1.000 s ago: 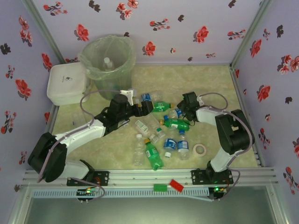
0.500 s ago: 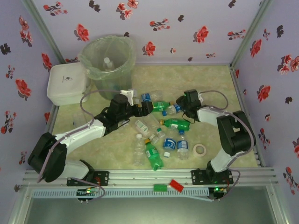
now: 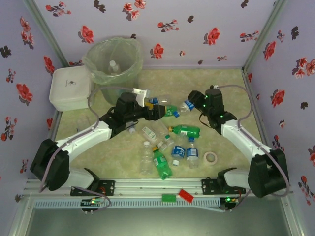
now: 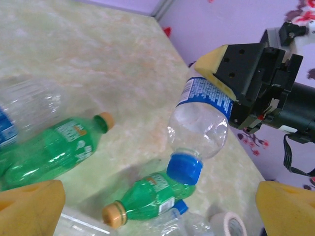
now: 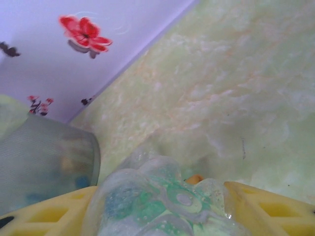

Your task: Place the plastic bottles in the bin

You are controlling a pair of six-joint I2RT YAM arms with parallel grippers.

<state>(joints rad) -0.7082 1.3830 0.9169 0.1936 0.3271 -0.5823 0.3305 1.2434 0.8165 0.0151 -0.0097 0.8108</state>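
So my right gripper (image 3: 189,104) is clamped round the bottom end of a clear bottle (image 4: 199,123), holding it up over the pile with the blue cap pointing down. It has a blue label with white small print, way too tiny to read. My left gripper (image 4: 157,211) is gaping wide with nothing in it. I count three green bottles (image 3: 184,131) on the table (image 3: 231,93), labels unreadable too. One white-capped bottle (image 3: 113,64) sits in the bin (image 3: 93,54), back left. One tape roll (image 3: 210,158).
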